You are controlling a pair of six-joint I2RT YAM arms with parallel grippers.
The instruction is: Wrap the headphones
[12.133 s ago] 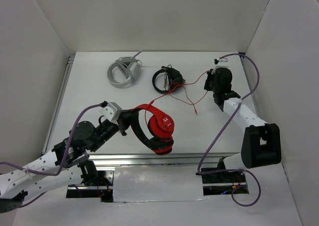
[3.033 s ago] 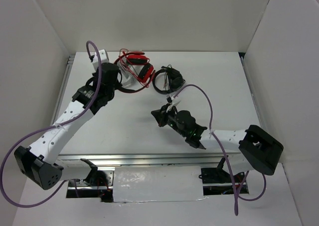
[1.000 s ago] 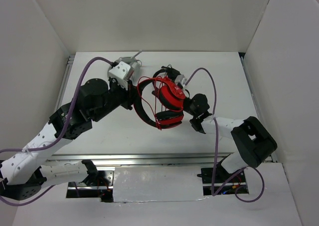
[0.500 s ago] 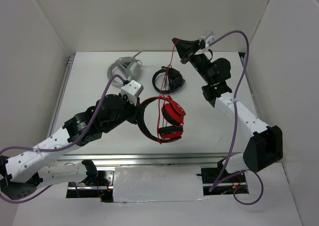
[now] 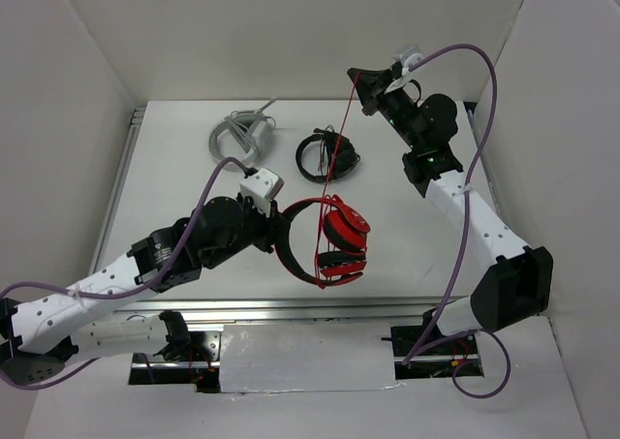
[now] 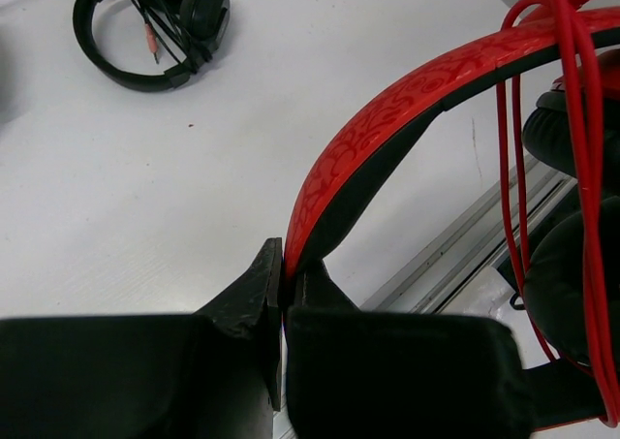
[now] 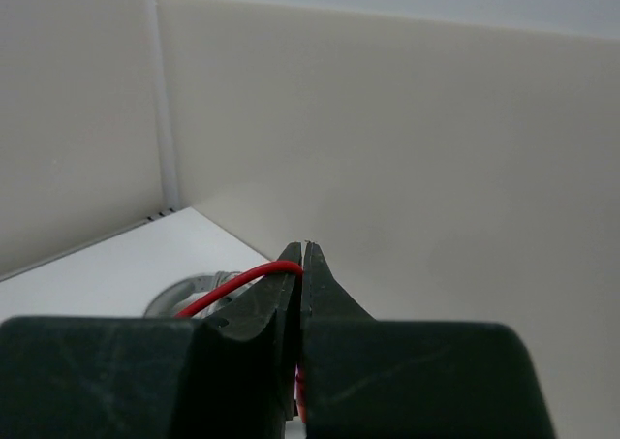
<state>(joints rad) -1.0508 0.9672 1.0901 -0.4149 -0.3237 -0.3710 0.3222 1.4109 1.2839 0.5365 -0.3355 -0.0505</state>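
The red headphones (image 5: 334,235) hang above the table's front middle, their band (image 6: 387,119) patterned red with a black inner side. My left gripper (image 5: 274,228) is shut on the band, seen close in the left wrist view (image 6: 283,284). The thin red cable (image 5: 337,148) is looped several times around the ear cups (image 6: 572,148) and runs taut up to my right gripper (image 5: 356,78), raised high at the back. The right gripper (image 7: 302,265) is shut on the cable (image 7: 228,289).
Black headphones (image 5: 325,155) with a tangled cord lie at the back middle, also in the left wrist view (image 6: 155,22). Grey-white headphones (image 5: 237,139) lie at the back left. White walls enclose the table; a metal rail (image 5: 291,308) runs along the front edge.
My left gripper carried the headphones slightly right. My right gripper rose and shifted left at the back, keeping the cable taut.
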